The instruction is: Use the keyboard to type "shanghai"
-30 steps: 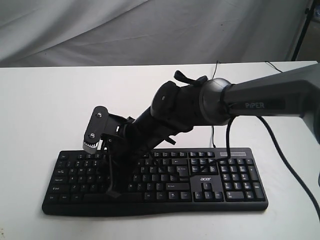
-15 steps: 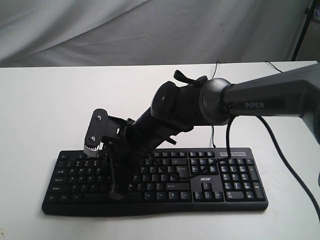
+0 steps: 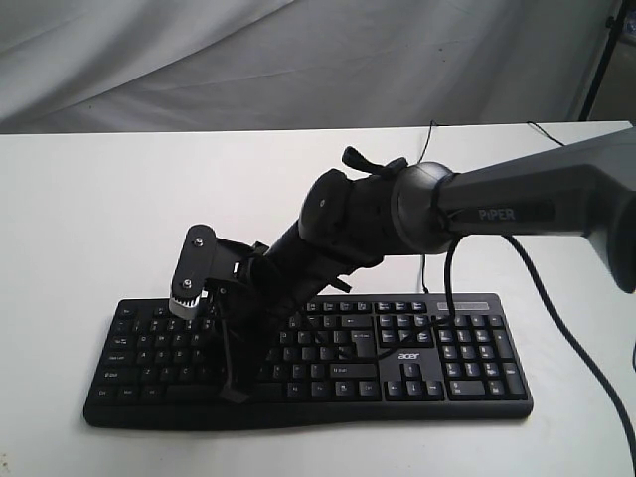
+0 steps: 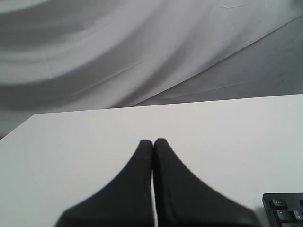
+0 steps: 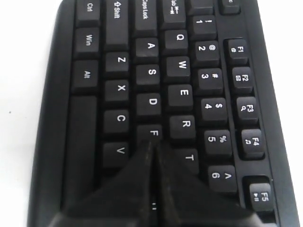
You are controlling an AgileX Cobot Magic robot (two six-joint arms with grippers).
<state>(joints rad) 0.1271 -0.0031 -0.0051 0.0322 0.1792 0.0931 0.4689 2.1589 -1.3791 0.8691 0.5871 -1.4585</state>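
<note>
Now right gripper (image 5: 152, 143), pinched closed, lower over keyboard (image 3: 417, 358) near F key (image 5: 150, 132); left gripper (image 4: 152, 142) closed.

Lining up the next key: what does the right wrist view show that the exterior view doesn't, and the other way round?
Right wrist only: readable legends, with the shut jaws' tips at the F key. Exterior only: the whole keyboard, its number pad, acer logo and the right arm. Both: jaws over the keyboard's left letter block.
</note>
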